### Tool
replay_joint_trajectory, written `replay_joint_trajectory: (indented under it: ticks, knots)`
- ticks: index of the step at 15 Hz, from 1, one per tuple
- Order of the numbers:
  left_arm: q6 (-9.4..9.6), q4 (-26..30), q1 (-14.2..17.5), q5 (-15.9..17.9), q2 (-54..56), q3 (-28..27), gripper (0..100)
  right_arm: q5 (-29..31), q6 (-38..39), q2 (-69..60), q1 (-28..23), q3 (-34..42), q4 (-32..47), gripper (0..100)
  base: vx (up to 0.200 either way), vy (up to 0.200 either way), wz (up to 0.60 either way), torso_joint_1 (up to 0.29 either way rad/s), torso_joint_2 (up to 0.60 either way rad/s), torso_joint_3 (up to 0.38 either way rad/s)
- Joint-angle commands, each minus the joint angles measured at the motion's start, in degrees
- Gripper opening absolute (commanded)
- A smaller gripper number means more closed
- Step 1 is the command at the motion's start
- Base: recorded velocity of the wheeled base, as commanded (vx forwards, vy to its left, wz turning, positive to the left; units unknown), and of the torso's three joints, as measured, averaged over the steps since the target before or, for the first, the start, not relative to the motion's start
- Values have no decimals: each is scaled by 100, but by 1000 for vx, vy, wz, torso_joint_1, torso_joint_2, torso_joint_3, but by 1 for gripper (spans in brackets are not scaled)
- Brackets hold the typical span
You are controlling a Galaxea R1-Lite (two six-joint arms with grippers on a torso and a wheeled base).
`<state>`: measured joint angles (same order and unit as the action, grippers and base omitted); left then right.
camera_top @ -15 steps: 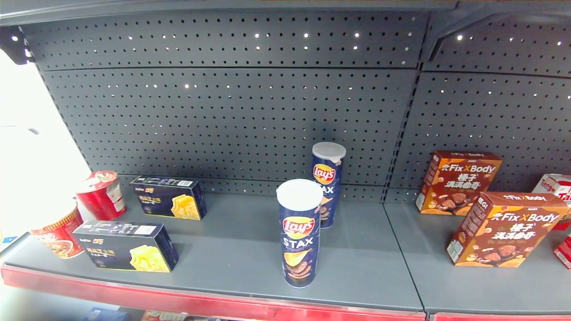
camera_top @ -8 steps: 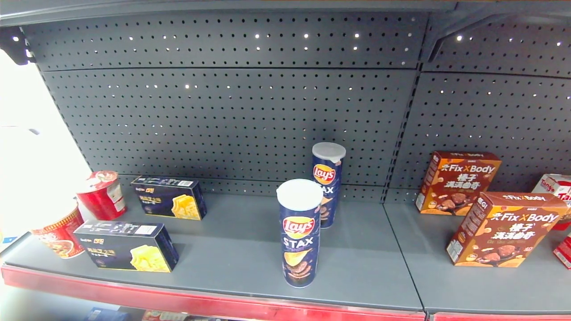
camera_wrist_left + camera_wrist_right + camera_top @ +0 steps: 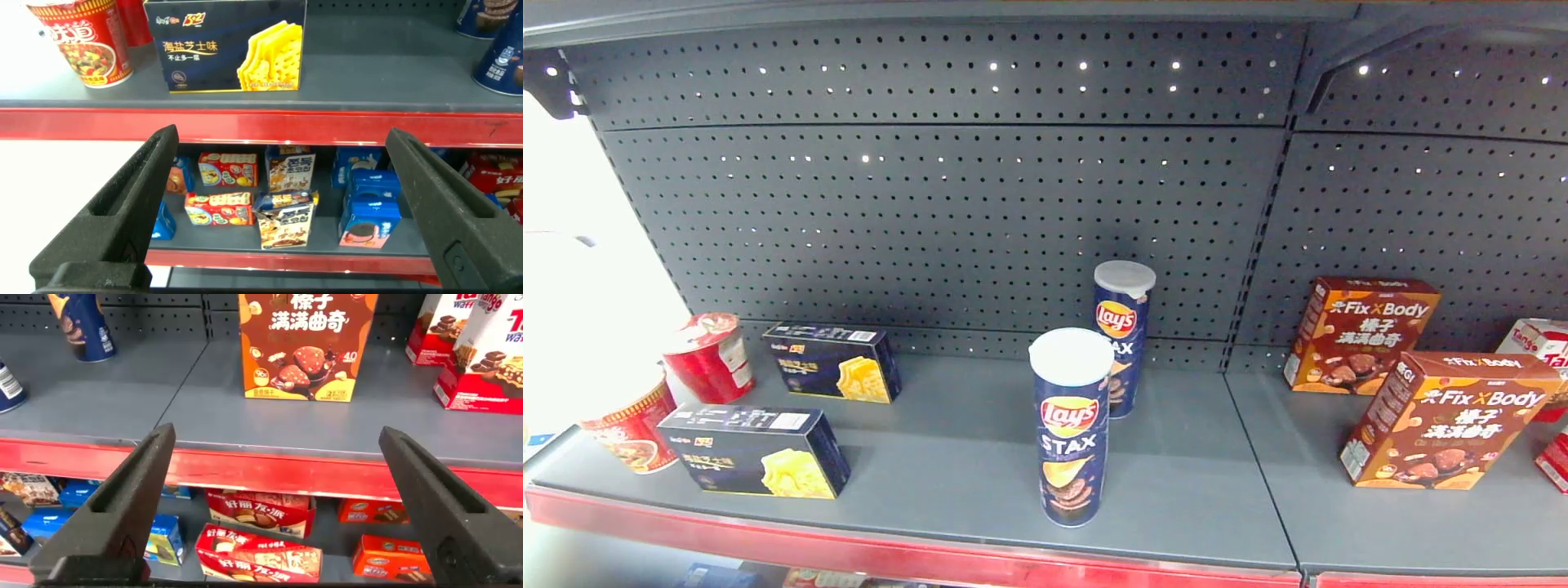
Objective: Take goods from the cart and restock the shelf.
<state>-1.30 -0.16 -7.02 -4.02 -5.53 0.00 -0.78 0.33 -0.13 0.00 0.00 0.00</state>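
Firstly, left gripper [image 3: 282, 135]: opened wide and holding nothing, it hangs before the red shelf edge [image 3: 261, 122], level with the lower shelf.
Right gripper [image 3: 277, 434]: also spread wide with nothing between the fingers, before the same red edge, further to the right.
Lower shelf: behind the left gripper stand small snack boxes [image 3: 286, 224]; behind the right gripper lie red biscuit boxes [image 3: 257, 551].
Shelf [image 3: 947, 465]: grey board where the goods stand.
Front row: from the left, a red noodle cup [image 3: 629, 429], a dark blue cracker box [image 3: 756, 452], a blue chips can [image 3: 1072, 425] standing upright near the edge, and a brown cookie box [image 3: 1445, 420].
Back row: a second noodle cup [image 3: 709, 357], a second cracker box [image 3: 833, 362], a second chips can [image 3: 1123, 335] just behind the first one, and a second cookie box [image 3: 1360, 333].
Far right: white and red wafer boxes [image 3: 482, 351] beside the cookie boxes.
Back wall: dark pegboard panel [image 3: 931, 220] behind all the goods.
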Motion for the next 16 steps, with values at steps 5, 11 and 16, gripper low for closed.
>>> replay_joint_trajectory:
  ticks: [5, 11, 16]
  knots:
    - [341, -2, -1, 139, -9, 0, 100, -1, 2, 13, 0, 0, 0, 100, 0, 0, 0, 0, 0, 0]
    - [1018, -107, -89, 569, 9, -35, 100, -1, 2, 13, 0, 0, 0, 100, 0, 0, 0, 0, 0, 0]
    - [1001, 104, -1618, 235, -2611, -2804, 100, -1, 2, 13, 0, 0, 0, 100, 0, 0, 0, 0, 0, 0]
